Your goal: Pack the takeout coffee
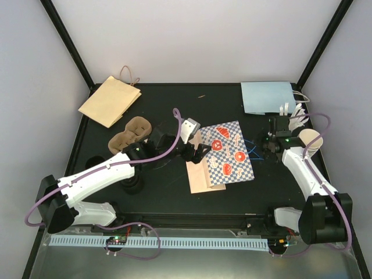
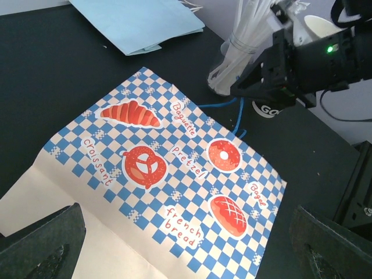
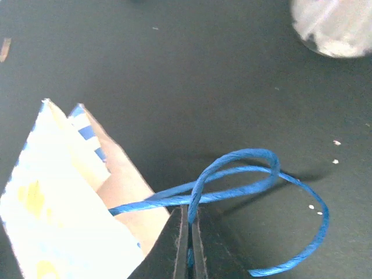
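Checkered bag [image 1: 229, 154] flat at centre frame, right gripper [image 3: 189, 244] pinched on its blue handle [image 3: 244, 174], left gripper [image 2: 186, 250] spread wide above; opening step, next needing lift.

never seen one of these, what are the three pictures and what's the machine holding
Two white robot arms are bolted to a black table. One picture looks down from above; the other two come from cameras on each wrist. In the middle lies a flat blue-checked bakery bag. Around it: a brown paper bag, a cardboard cup carrier, a light blue bag, a jar of straws and a paper cup. The right hand is shut on the bag's blue cord handle. The left hand is open, hovering above the bag.
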{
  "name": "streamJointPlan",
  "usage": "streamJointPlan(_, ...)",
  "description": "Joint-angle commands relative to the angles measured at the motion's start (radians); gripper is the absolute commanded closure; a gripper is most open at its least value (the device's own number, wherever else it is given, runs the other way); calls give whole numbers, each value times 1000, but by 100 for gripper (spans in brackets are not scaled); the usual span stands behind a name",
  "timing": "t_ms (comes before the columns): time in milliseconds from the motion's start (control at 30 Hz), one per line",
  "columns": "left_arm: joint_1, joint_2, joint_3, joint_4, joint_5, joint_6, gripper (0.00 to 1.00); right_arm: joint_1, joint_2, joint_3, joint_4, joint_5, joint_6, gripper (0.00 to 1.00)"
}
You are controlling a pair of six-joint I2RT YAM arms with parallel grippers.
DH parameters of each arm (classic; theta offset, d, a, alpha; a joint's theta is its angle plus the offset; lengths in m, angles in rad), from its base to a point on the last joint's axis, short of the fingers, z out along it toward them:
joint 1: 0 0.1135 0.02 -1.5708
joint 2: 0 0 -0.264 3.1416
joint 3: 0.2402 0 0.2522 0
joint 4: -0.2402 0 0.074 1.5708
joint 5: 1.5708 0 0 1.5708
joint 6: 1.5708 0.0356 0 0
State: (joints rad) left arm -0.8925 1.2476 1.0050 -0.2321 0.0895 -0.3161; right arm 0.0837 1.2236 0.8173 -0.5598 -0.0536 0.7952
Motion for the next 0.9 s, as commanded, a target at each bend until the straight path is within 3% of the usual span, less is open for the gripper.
streamJointPlan(0, -4, -8, 11, 5, 0, 26, 1, 15, -68, 70, -8, -110, -20, 99)
streamJointPlan(333, -39, 98, 102, 29, 86, 46, 3, 178, -226, 190, -20, -168, 91, 96)
streamJointPlan(567, -49, 152, 159, 69, 85, 45, 7, 305, -241, 219, -1, -111, 148, 94)
streamJointPlan(867, -57, 201, 184, 134, 70, 61, 30, 392, -228, 200, 52, -96, 160, 94)
